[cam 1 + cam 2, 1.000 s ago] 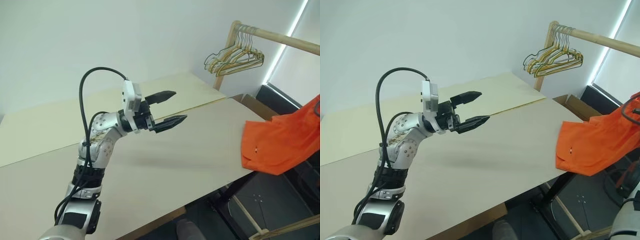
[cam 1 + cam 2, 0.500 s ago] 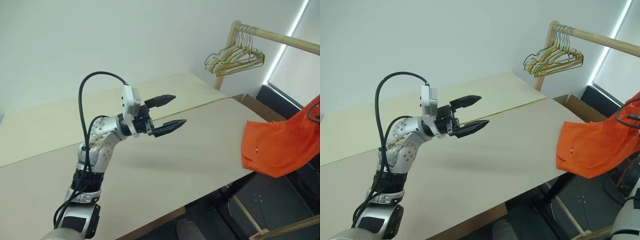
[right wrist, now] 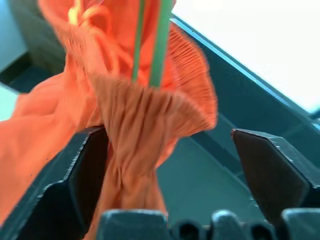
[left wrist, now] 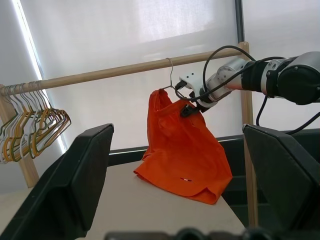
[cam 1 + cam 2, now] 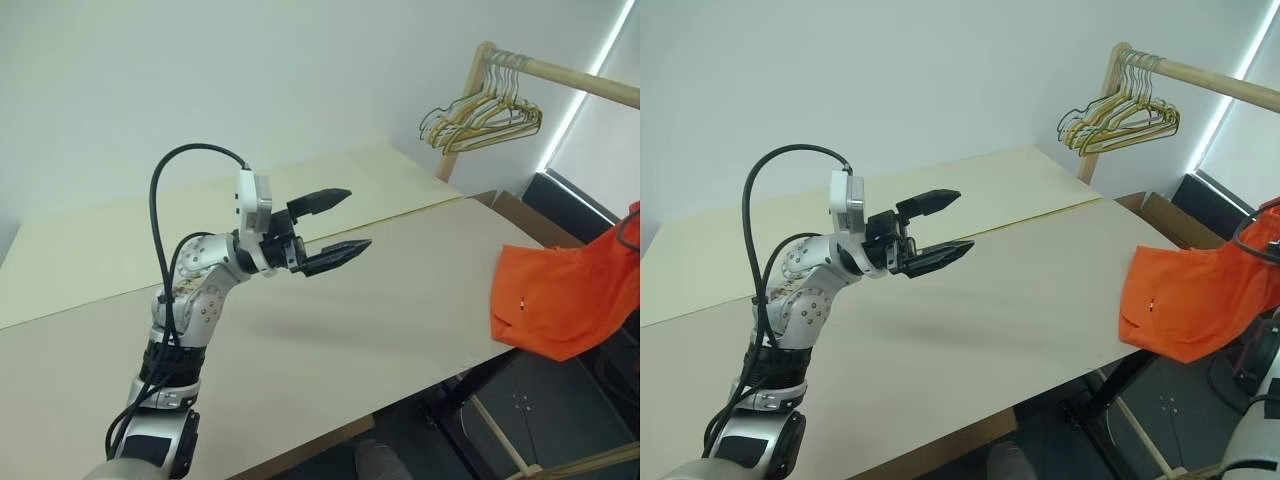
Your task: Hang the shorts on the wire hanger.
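shorts (image 4: 182,150) on wire hanger (image 3: 155,42) (bunched), right gripper (image 4: 187,107) spread

shorts (image 5: 560,300) cut off, wire hanger (image 3: 160,40) mostly hidden

The bright orange shorts (image 4: 180,150) hang bunched from the thin green wire hanger (image 3: 155,42), their lower hem draped on the table's far corner; gathered waistband crumpled around the wire
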